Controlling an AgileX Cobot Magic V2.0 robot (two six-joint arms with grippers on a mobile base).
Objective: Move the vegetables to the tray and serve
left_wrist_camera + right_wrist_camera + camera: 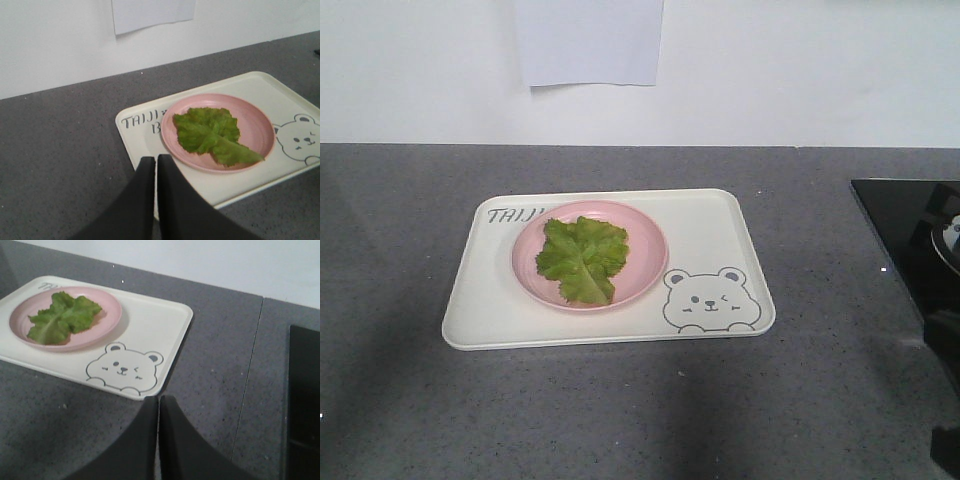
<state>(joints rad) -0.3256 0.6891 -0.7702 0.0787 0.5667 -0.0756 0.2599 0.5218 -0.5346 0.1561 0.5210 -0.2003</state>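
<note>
Grey speckled countertop [400, 250] meets a white wall [800, 70] bearing a paper sheet [590, 40].

Left gripper with black tapered fingers [156, 162]: fingers pressed together, only thin seam between, nothing held. Pointed forward and down, hanging free. Right gripper with black tapered fingers [159, 402]: same pose, fingers together, empty. Only the right arm appeared in front-facing view.

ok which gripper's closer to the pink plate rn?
Left, by the wrist views. The left gripper sits shut high above the counter, well clear of the pink plate and tray. The right gripper is shut off the tray's bear corner, with bare tray between it and the plate.
</note>
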